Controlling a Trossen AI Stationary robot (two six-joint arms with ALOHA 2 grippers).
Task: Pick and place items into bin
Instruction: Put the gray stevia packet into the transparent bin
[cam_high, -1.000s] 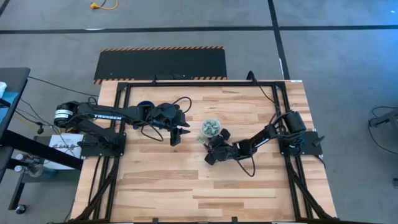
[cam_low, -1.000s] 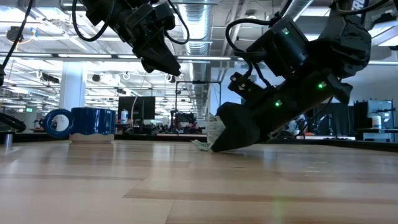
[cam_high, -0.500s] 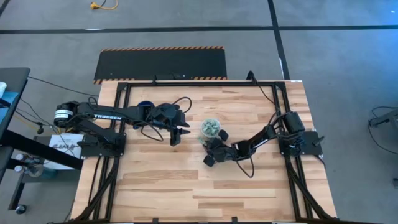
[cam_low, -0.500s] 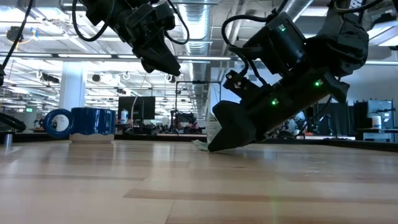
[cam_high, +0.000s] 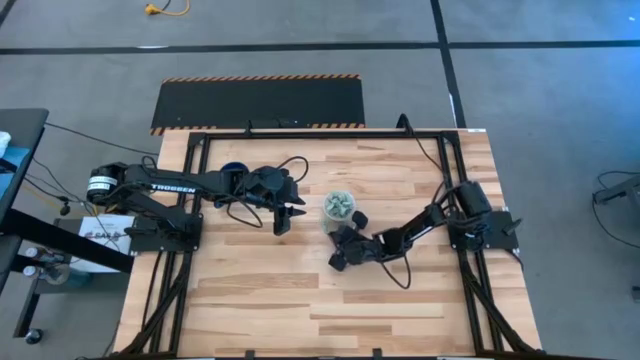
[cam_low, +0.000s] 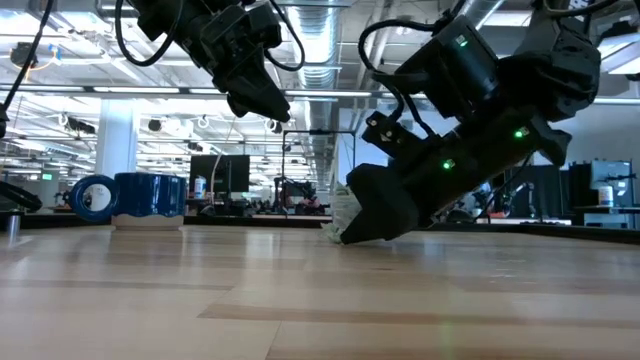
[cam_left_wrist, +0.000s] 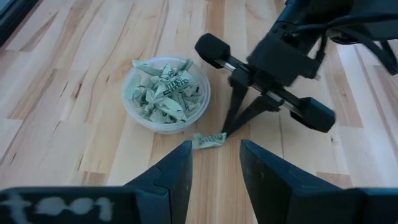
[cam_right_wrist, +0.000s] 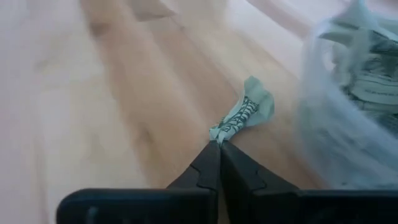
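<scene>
Even, bright overhead light with soft shadows; ceiling strip lights (cam_low: 330, 92) glare in low view; right wrist view blurred toward cup (cam_right_wrist: 351, 106).

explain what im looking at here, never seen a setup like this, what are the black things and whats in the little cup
The black things are two robot arms bolted to a wooden table, each ending in a two-finger pincer.

There are four pictures. One looks straight down from above, one looks level across the tabletop, and two come from small cameras on the arms' wrists.

The clear plastic cup is the bin. It is already full of small crinkly green-and-white wrapped pieces. One more wrapped piece lies on the wood right beside the cup.

The right gripper is down at the table with its fingers shut on the end of that loose piece, as its own wrist camera shows. The left gripper hangs above the table nearby, fingers apart, holding nothing.

A dark blue mug stands at the far edge.
</scene>
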